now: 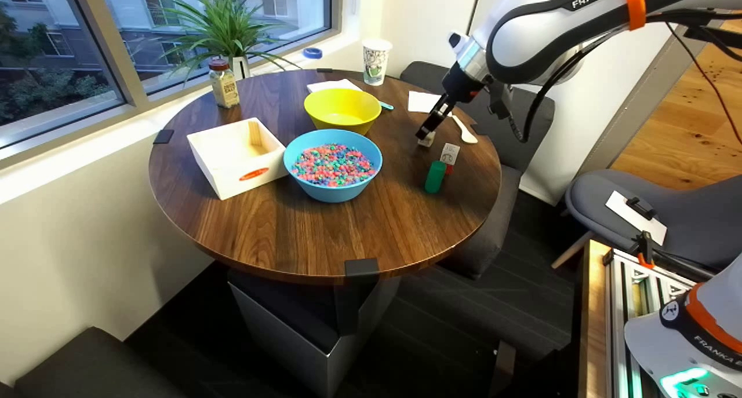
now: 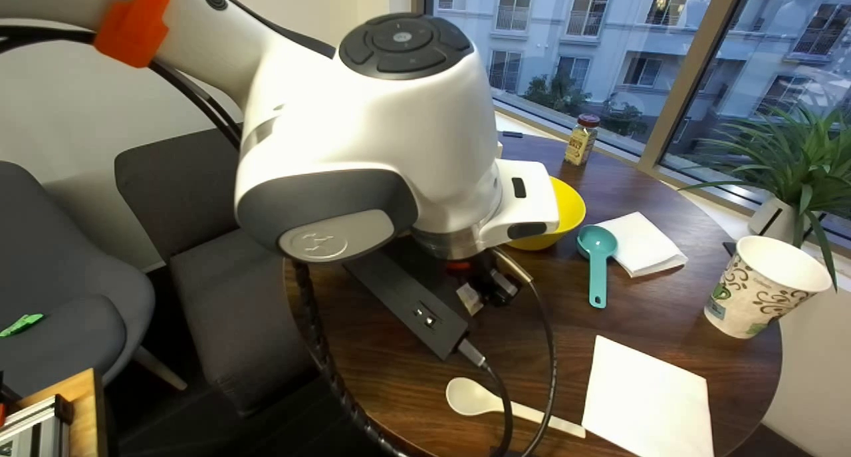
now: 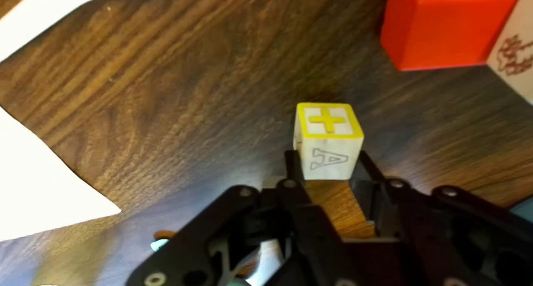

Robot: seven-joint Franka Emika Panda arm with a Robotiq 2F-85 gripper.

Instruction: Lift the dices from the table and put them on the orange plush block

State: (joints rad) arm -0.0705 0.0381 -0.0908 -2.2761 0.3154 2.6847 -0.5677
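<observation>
White dice point(image 3: 327, 158), two, one gripped, one orange block point(image 3: 452, 32)

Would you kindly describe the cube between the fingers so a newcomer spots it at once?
On the round wooden table, in an exterior view, look right of the blue bowl. The small pale cube is between the black fingers. A yellow-framed plus on one face sets it apart from the nearby orange-red block and brown-printed cube.

- Upper right of my wrist view, edges crop the orange-red block point(image 3: 449, 32) and the picture-faced die point(image 3: 515, 57).
- In an exterior view, my arm point(image 2: 372, 131) partly hides the yellow bowl point(image 2: 568, 211), right of centre.
</observation>
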